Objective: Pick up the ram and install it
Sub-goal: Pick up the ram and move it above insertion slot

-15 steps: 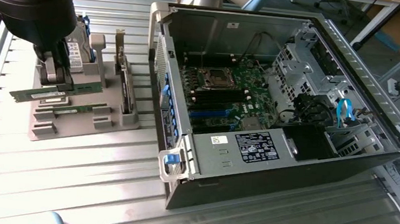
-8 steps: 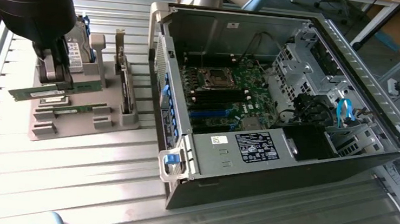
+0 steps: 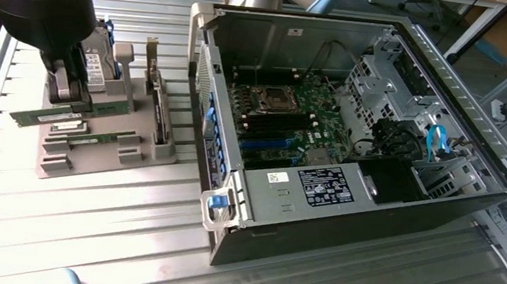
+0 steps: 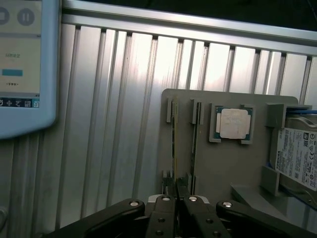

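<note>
A robot arm reaches down over a ribbed metal tabletop (image 3: 89,231) towards a grey parts holder (image 3: 95,164). To the exterior view's right of the holder lies an open computer case (image 3: 322,203) with its circuit board exposed.

The gripper (image 3: 64,98) sits at the holder, holding a thin green memory stick (image 3: 100,109) up above its slot. In the wrist view the gripper (image 4: 177,194) looks straight down on the stick's narrow top edge (image 4: 174,141). The jaws are drawn close together, with that edge running in between them, and they appear to be pinching the stick near the middle of its length. The stick is lifted out of its slot.

A twin stick (image 4: 194,144) stands in the next slot, lower than the first and parallel to it. A square silver processor chip (image 4: 234,123) rests in its own pocket further along the holder, and a labelled hard drive (image 4: 297,153) sits beyond that. A screen device (image 4: 25,64) lies on the tabletop, well apart from the holder.

The stick is probably very light and stiff but easily damaged. The safest hold is likely across its two flat faces near the top edge, away from the contact strip along the bottom. With the twin still down in its slot, the jaws have room on that side.
</note>
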`<state>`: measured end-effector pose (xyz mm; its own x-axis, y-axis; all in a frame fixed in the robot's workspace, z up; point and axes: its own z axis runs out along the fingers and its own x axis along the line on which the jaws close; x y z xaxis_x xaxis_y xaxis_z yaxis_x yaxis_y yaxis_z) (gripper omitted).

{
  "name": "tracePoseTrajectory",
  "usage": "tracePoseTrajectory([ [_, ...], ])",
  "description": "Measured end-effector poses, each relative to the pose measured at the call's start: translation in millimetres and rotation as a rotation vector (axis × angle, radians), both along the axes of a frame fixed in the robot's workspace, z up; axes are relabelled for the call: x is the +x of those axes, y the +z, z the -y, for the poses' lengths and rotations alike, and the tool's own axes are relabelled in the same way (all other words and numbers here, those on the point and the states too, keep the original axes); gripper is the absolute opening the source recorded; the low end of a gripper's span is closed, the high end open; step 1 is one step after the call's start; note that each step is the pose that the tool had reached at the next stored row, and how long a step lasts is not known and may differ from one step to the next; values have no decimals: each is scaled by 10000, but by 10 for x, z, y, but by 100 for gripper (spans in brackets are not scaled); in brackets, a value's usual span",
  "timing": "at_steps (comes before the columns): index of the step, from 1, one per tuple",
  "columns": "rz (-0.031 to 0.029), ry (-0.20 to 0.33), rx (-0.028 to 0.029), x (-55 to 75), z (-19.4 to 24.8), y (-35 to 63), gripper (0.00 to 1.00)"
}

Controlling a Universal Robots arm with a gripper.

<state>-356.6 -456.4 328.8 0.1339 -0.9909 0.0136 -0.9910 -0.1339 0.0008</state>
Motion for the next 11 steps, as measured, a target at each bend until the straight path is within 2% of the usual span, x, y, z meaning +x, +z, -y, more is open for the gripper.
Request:
tracePoseTrajectory([
  [11,-3,-1,-2,28,0,22,13],
])
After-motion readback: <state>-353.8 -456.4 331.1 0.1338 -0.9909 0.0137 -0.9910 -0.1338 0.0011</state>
